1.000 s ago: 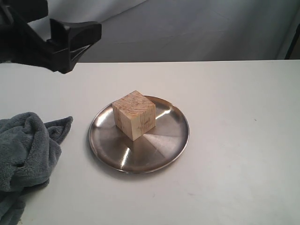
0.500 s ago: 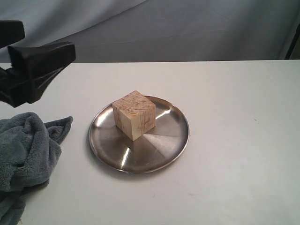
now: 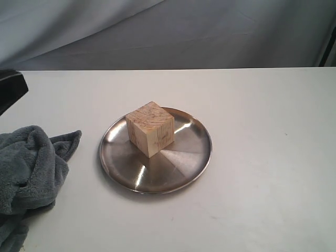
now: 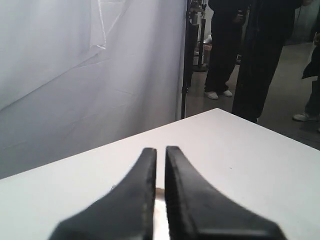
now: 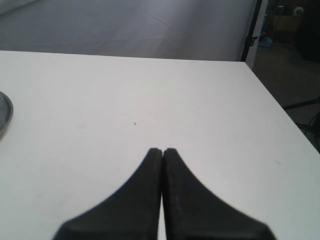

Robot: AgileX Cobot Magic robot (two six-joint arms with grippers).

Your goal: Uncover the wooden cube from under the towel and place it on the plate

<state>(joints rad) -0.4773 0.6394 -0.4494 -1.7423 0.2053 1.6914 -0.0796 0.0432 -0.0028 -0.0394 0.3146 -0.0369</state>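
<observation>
The pale wooden cube (image 3: 150, 135) rests uncovered on the round steel plate (image 3: 178, 163) at the middle of the white table. The grey-blue towel (image 3: 29, 173) lies bunched at the table's left edge, apart from the plate. Only a dark sliver of the left arm (image 3: 9, 89) shows at the left border of the exterior view. In its own view my left gripper (image 4: 160, 150) has its jaws nearly together with nothing between them, above bare table. My right gripper (image 5: 162, 150) is shut and empty, with the plate's rim (image 5: 4, 117) far off to one side.
A grey backdrop cloth (image 3: 210, 31) hangs behind the table. In the left wrist view people's legs (image 4: 227, 45) and a stand (image 4: 189, 55) are beyond the table's far corner. The table's right edge (image 5: 280, 110) shows in the right wrist view.
The left arm has drawn back to the left and almost out of the exterior view. Cube, plate and towel have not moved.
</observation>
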